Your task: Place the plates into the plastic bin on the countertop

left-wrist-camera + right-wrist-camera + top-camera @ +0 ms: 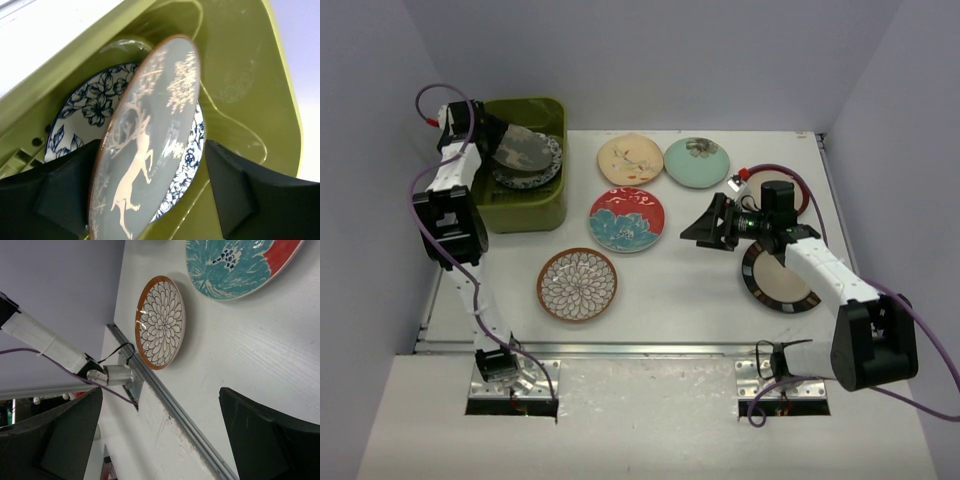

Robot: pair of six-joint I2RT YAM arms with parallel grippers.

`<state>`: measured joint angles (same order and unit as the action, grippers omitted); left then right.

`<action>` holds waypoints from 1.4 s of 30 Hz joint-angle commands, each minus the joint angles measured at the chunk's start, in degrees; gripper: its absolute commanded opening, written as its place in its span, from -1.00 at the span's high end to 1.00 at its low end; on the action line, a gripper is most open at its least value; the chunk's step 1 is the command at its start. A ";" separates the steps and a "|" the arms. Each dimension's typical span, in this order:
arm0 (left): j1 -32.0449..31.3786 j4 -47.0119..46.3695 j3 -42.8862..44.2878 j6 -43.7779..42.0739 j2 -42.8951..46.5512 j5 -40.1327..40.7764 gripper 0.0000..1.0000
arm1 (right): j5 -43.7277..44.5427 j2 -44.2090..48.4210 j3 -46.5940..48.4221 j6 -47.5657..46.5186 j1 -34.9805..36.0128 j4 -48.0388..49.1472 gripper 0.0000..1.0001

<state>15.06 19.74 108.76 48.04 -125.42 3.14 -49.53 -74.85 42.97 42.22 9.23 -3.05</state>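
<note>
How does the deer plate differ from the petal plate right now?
The deer plate is in the bin; the petal plate is on the countertop. The deer plate leans tilted on a blue plate; the petal plate lies flat. The deer plate is grey, the petal plate white. Both have brown rims.

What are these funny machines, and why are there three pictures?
They are two robot arms with two-finger grippers. One picture looks down from above; the others come from cameras on each wrist. The left gripper reaches into the olive-green plastic bin, fingers spread either side of a tilted grey deer plate resting on a blue-flowered white plate. The right gripper hovers open and empty above the white countertop, where six more plates lie, one a red and teal round plate.
</note>
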 commanded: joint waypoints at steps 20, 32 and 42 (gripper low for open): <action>-0.03 13.15 11.83 -10.29 -6.69 -4.26 -1.00 | 0.78 -6.06 2.55 0.67 0.87 2.49 -0.98; -3.02 22.26 16.66 -16.15 -9.95 -5.51 -1.00 | 1.61 -5.26 -0.90 3.28 3.58 7.83 -0.98; -4.77 28.03 18.02 -21.73 -7.73 4.69 -1.00 | 0.84 -6.08 -0.88 2.52 4.47 8.07 -0.97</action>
<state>11.16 45.75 124.07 30.25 -135.96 4.78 -48.18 -80.73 41.34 45.52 13.28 2.57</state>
